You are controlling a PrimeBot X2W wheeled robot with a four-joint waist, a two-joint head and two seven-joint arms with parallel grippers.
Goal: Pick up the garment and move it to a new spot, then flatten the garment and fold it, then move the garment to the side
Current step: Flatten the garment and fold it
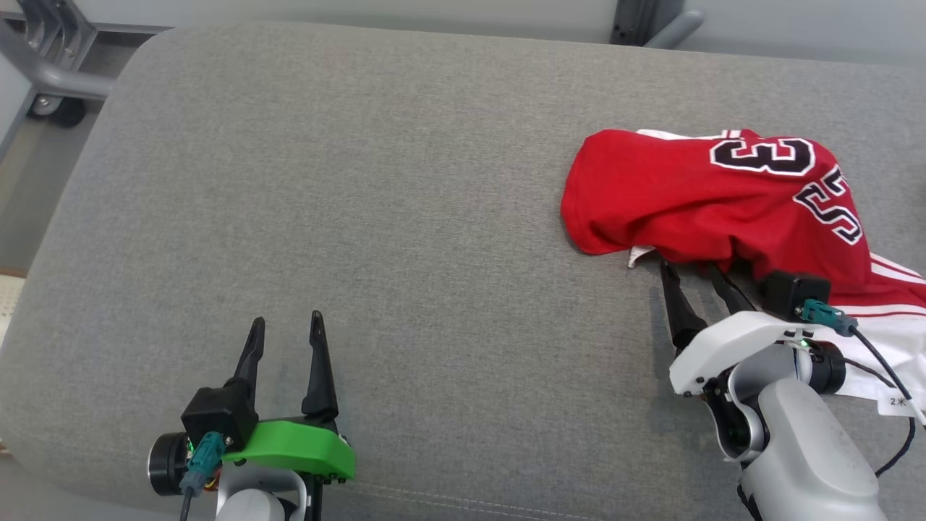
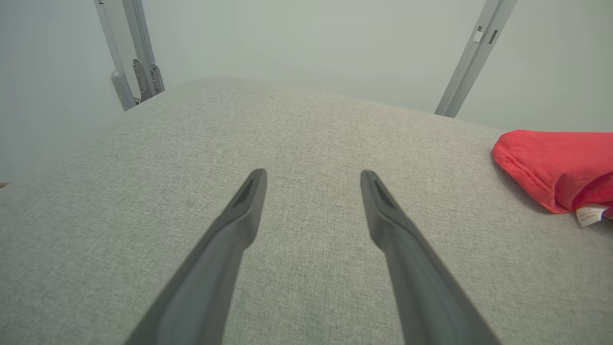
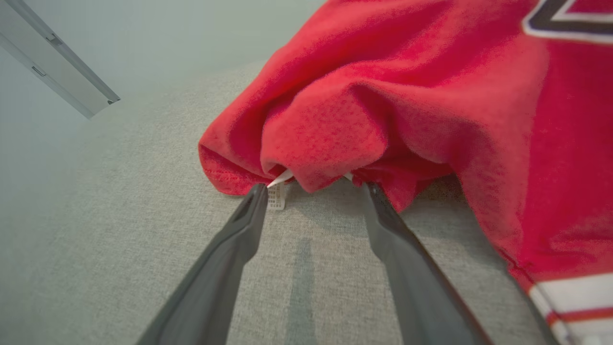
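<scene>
The right gripper (image 3: 312, 187) has its 2 long dark fingers spread wide over the grey woven fabric cushion (image 3: 119, 230), tips at the near hem of the crumpled red jersey garment (image 3: 383, 105), with nothing pinched between them. A small white printed label (image 3: 277, 196) pokes out beside the tip on this view's left. Black-and-white number lettering (image 3: 565, 24) sits top right, white stripes (image 3: 570, 297) bottom right, a grey metal bar (image 3: 57, 62) upper left

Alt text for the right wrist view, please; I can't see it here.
The right hand, fingers spread open, has its tips at the near edge of a crumpled red jersey lying on a grey cushion. A small white label pokes out beside one fingertip; no cloth is pinched.
</scene>
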